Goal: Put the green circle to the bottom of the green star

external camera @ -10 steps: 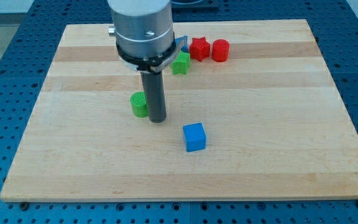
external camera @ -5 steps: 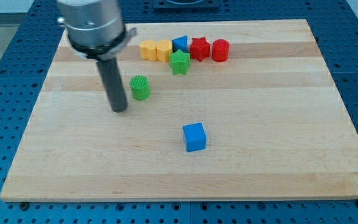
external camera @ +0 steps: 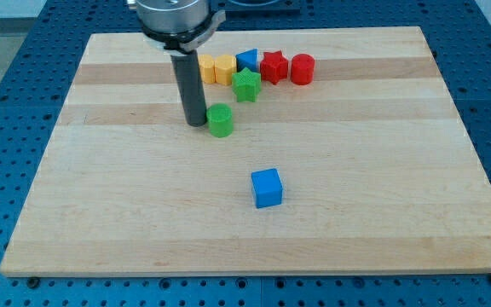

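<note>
Against green circle (external camera: 221, 120)'s left, my tip (external camera: 196, 123)

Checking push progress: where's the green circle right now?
The green circle sits left of the board's centre, just below and left of the green star, with my tip against its left side.

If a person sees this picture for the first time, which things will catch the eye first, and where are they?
The big dark rod comes down from the view's top, and my tip rests just left of the green circle, apparently touching it. Behind them, near the board's top edge, is a bright cluster: two yellow blocks, a blue block, a red star, a red cylinder, and the green star just below the row. A blue cube sits alone near the middle.
</note>
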Action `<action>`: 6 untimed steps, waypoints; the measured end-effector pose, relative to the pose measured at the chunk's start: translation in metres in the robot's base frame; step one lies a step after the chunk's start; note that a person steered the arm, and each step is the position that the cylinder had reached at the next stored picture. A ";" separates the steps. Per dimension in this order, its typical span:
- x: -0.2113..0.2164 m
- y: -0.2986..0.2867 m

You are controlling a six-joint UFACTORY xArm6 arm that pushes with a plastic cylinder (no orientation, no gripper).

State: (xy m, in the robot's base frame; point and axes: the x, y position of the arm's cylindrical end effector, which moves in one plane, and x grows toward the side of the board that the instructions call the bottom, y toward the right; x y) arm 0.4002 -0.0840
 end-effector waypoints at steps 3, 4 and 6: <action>0.000 0.024; 0.000 0.030; 0.000 0.034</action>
